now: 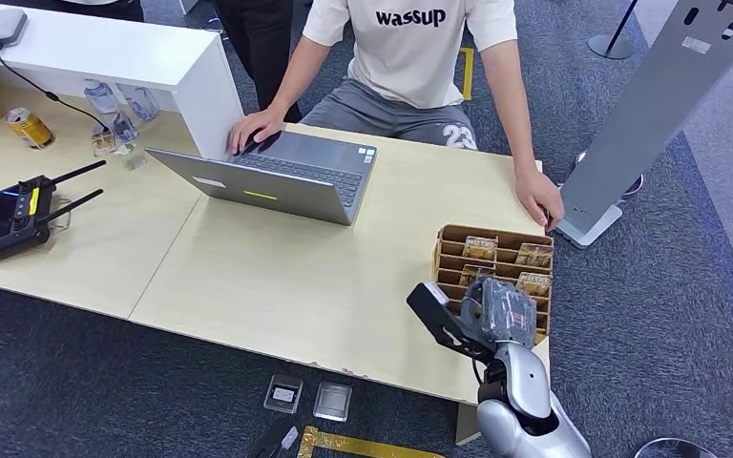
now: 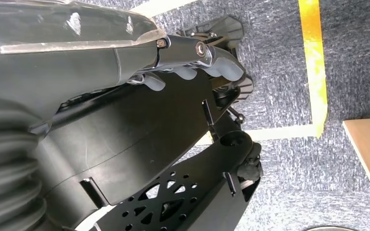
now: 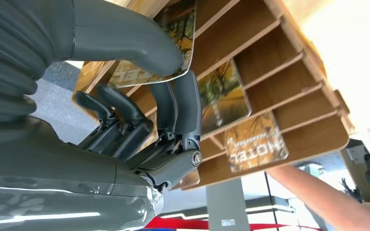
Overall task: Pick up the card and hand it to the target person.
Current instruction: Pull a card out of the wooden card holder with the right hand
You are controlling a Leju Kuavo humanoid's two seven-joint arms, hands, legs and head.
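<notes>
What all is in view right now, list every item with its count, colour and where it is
card rack: one, brown wood, table's near right corner
cards: several, yellowish, in the rack's slots
laptop: one, grey, table centre, open
remote controller: one, black, table's left
can: one, gold, far left
counter: one, white, behind the can
stand: one, grey, right of the table
person: one, white shirt, seated behind the table
left hand: grey, hanging over the carpet
right hand: grey, pinching one card at the rack

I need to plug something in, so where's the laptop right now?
In the head view the laptop sits open at the table's far middle, under the seated person's hand, left of the card rack.
</notes>
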